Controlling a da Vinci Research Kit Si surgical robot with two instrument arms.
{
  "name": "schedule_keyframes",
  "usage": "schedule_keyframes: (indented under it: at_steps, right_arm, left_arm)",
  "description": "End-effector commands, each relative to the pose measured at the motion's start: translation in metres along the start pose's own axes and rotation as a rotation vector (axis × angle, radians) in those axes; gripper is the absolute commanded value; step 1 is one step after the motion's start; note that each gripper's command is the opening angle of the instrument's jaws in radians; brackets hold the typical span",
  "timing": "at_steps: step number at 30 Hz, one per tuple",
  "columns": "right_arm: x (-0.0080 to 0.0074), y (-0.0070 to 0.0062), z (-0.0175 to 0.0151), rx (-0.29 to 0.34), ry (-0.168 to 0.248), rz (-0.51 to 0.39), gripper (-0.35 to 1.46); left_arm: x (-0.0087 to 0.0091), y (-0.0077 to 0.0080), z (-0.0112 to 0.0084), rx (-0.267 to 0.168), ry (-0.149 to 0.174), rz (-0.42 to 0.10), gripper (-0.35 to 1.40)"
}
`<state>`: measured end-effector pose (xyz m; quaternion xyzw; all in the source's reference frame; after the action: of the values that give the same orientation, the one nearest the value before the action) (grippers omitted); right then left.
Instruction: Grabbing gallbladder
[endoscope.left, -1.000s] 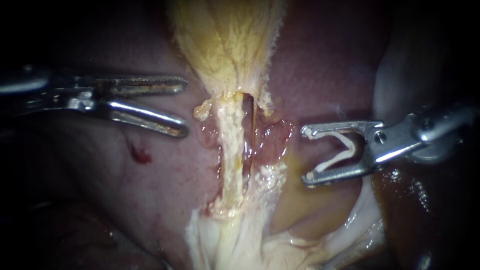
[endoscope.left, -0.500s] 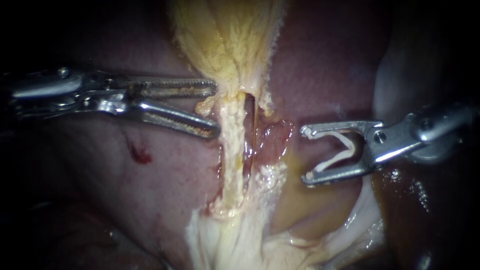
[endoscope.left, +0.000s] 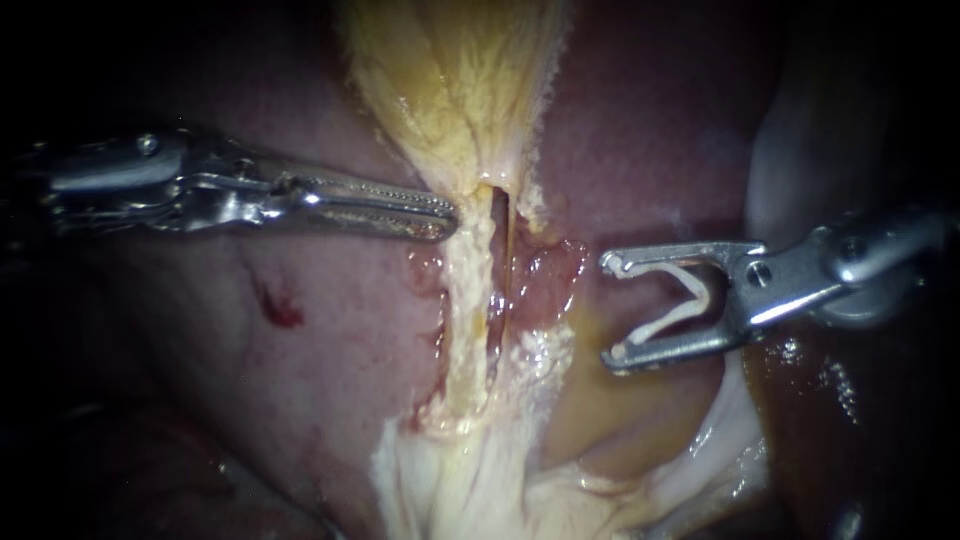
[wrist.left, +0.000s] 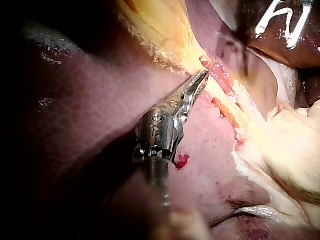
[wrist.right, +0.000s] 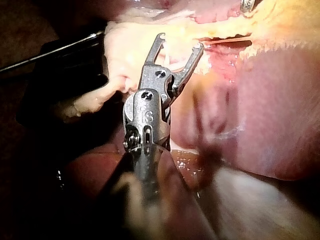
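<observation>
The tool of the left instrument (endoscope.left: 450, 215), open a second ago, is now being closed on the gallbladder (endoscope.left: 450, 90) edge. A white clip (endoscope.left: 690, 307) is being held, unmoved, in the right instrument (endoscope.left: 612, 310).

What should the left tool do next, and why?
Probably a gentle pull back toward its own side. The jaws of the left instrument look closed on the narrow lower end of the gallbladder, and a small tug would test that hold. The right instrument sits apart, holding a clip.
</observation>
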<state>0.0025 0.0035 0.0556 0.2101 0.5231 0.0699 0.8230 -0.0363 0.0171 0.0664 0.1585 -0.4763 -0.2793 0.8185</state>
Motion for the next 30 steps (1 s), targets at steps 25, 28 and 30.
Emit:
schedule_keyframes:
  at_steps: [25,28,30]
  right_arm:
    - [-0.0001,0.0000,-0.0001,0.001,0.000,0.000,0.45]
    - [-0.0001,0.0000,-0.0001,0.001,0.000,0.000,0.45]
    - [-0.0001,0.0000,-0.0001,0.001,0.000,0.000,0.45]
  left_arm:
    - [-0.0028,0.0005,-0.0085,-0.023,0.003,-0.050,-0.35]
    - [-0.0035,0.0007,-0.0094,-0.029,-0.005,-0.055,-0.35]
    - [-0.0040,0.0007,-0.0100,-0.029,-0.017,-0.060,-0.35]
